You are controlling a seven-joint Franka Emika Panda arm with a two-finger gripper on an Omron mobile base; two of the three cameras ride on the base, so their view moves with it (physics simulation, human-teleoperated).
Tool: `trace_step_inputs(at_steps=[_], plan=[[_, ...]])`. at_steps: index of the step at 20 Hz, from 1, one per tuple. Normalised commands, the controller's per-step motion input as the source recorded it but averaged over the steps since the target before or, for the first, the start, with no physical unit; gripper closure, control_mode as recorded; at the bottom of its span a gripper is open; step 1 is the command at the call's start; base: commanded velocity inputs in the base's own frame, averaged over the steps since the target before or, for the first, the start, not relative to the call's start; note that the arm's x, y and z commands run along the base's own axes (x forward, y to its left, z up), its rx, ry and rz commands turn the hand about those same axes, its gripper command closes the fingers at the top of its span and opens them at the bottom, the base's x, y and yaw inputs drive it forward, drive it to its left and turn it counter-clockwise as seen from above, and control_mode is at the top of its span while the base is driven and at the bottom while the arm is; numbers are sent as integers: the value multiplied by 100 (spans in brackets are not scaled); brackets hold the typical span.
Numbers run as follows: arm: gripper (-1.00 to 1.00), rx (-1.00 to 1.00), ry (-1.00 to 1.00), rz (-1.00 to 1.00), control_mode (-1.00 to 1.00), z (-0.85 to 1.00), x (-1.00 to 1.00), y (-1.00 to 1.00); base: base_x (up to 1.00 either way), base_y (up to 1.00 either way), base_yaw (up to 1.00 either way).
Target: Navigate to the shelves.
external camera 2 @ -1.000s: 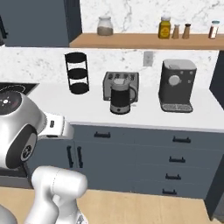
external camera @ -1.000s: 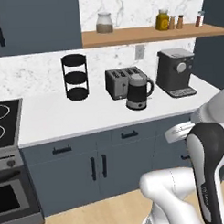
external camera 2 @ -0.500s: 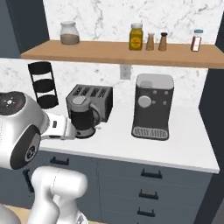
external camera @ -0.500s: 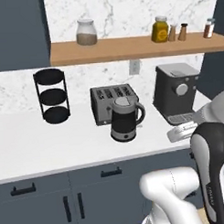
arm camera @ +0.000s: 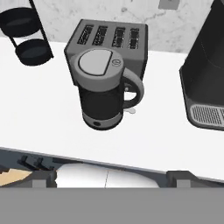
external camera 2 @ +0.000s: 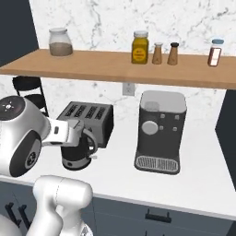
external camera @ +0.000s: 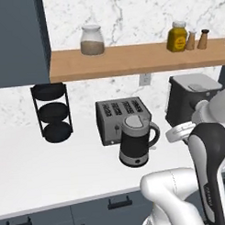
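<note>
Shelves (external camera: 131, 61): one long light-brown plank on the marble wall, long axis running left to right, spanning most of both base views. It sits straight ahead of the base, high above the white counter (external camera: 52, 167) and up and beyond the folded arm. Judgement: the base is close to its goal, nearly square to the plank; little driving looks left, if any.

Dark blue-grey cabinet (external camera: 17, 39) closes off the shelf's left end; another dark panel (external camera 2: 228, 133) stands at the right end. Counter front edge and its drawers lie just before the base, so forward room is short; sideways room along the counter seems freer.

On the counter under the plank, left to right: black three-tier wire rack (external camera: 52, 112), four-slot toaster (external camera: 121, 118) against the wall, black kettle (external camera: 133, 141) just in front of it, coffee machine (external camera 2: 159, 131) to the right.

On the shelf: glass jar (external camera: 92, 40) toward the left, yellow jar (external camera 2: 140, 47), two small shakers (external camera 2: 165, 54), spice bottle (external camera 2: 215, 52) far right.

Gripper (arm camera: 111, 177): hand view looks down on the kettle lid from the near side; only dark stubs at the bottom corners, set wide, nothing between them. Open or closed I cannot tell for sure.
</note>
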Motion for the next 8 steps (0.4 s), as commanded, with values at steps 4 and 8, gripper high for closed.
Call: trace_step_inputs(at_steps=[4,8], plan=[[-100,0,0,0,100,0,0,0,87,-97,-14],[-100,0,0,0,100,0,0,0,71,-100,-37]])
